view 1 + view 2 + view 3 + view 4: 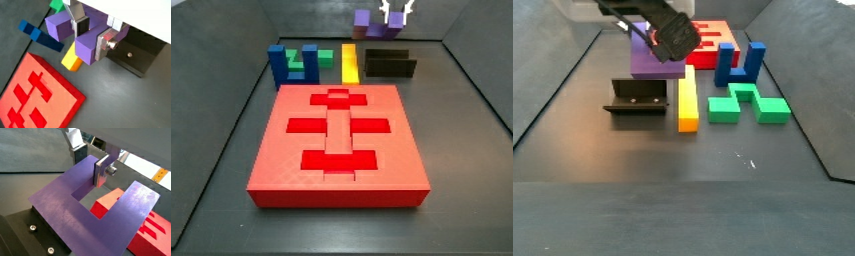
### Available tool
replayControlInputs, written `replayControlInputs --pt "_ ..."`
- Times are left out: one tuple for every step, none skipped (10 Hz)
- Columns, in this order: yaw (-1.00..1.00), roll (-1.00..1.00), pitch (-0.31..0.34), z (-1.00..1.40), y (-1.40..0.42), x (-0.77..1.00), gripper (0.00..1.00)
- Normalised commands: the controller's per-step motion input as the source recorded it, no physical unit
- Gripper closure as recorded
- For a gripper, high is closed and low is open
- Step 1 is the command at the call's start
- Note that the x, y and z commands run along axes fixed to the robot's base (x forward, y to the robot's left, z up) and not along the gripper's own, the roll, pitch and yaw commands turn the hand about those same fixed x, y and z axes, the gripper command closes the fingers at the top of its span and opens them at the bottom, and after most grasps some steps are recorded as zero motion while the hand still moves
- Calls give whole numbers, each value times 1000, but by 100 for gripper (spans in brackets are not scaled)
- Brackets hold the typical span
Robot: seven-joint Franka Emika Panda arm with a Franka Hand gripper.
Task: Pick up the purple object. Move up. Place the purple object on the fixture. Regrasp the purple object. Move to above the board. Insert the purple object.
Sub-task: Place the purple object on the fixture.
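Purple, U-shaped and lifted clear of the floor, the purple object (79, 36) is being carried in the air by the gripper (93, 31); the flat silver fingers (101, 44) are pinching one of its prongs between them, and in a wrist view the square notch of the block (87, 208) is showing just beyond the fingers (102, 172); in a side view the block (653, 60) is hanging under the dark body of the gripper (663, 40); in a side view it (366, 18) is sitting high at the far end of the table with the fingertips of the gripper (396, 15) just beside it.

Directly below the gripper the fixture (637, 97) is standing on the dark floor, apart from the block above it; in a side view it (389, 63) is appearing as a low black bracket; a yellow bar (686, 103) is lying just beside the fixture; farther from the gripper, a blue U-shaped block (277, 65) and a green piece (306, 62) are resting near the end of the board (267, 150); the board is lying flat, well apart from the gripper, its darker cutouts facing up.
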Motion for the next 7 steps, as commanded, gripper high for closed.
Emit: replayControlInputs --pt "0 -254 -80 -309 0 1000 100" --pt "-20 -214 -117 -320 0 1000 100" --pt "-60 -171 -114 -286 83 1000 100" --pt "-83 -106 -26 -180 149 1000 100" --pt "-91 -11 0 -123 157 1000 100" --pt "-69 0 0 -120 129 1000 100" --pt "-43 63 0 -137 0 1000 100"
